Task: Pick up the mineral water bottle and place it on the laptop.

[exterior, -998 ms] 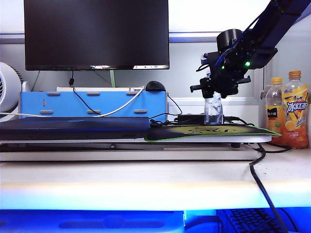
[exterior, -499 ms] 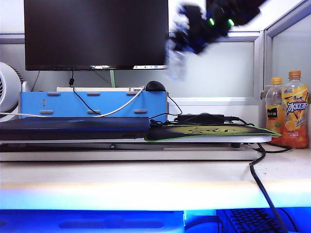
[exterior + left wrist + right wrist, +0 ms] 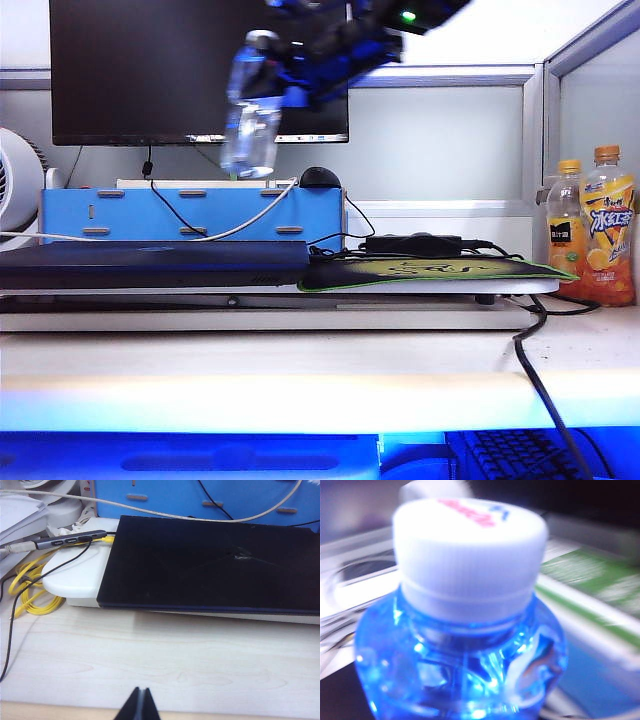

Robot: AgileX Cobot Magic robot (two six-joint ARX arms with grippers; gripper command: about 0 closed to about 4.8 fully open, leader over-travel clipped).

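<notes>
- My right gripper (image 3: pixel 300 75) is clamped on the mineral water bottle (image 3: pixel 250 105), carrying it in mid-air in front of the monitor (image 3: pixel 150 70), above the right end of the laptop (image 3: pixel 150 262).
- My left gripper (image 3: pixel 139 707) sits pinched together, low over the pale wood surface (image 3: pixel 165 655) near its front edge, holding nothing.
- I see pink and blue print on the bottle's white cap (image 3: pixel 470 555) in the right wrist view, too blurred to read.
- The two orange drink bottles (image 3: pixel 590 235) at the right edge carry white characters I cannot make out.
- The bottle's long axis runs close to vertical, cap up and tipped slightly right, base hanging free.
- The laptop lies flat, lid closed, on a white stand (image 3: pixel 75 575) at the back of the surface, its top bare.
</notes>
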